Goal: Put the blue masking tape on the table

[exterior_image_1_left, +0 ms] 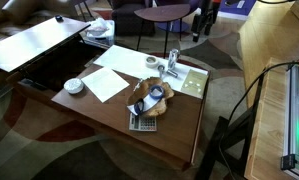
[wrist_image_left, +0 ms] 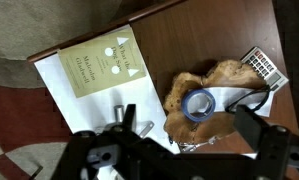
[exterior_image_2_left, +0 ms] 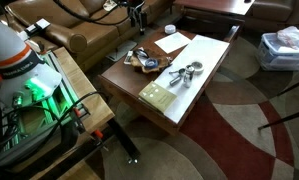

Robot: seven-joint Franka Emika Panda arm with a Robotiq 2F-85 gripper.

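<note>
Gripper [wrist_image_left: 179, 150] is hanging high above the table [wrist_image_left: 194, 30] and is showing along the bottom edge of the wrist view. Its two fingers are standing wide apart and are gripping nothing; only the table top and the things on it are showing between them.

The blue masking tape [wrist_image_left: 199, 103] is lying flat, open centre up, on top of a brown lumpy object [wrist_image_left: 221, 78] rather than on the bare wood. What the brown object is made of cannot be told. A thin black item is curling out from beside the tape, and its kind is unclear too.

A calculator [wrist_image_left: 261, 68] is sitting just beside the brown object, near the table's edge. A pale green book [wrist_image_left: 99, 65] is resting on a white sheet [wrist_image_left: 61, 95], apart from the tape.

In an exterior view, a white bowl [exterior_image_1_left: 74, 85] is sitting near one corner, well apart from the tape. Some shiny metal items [exterior_image_1_left: 169, 68] are lying near the middle of the table.
</note>
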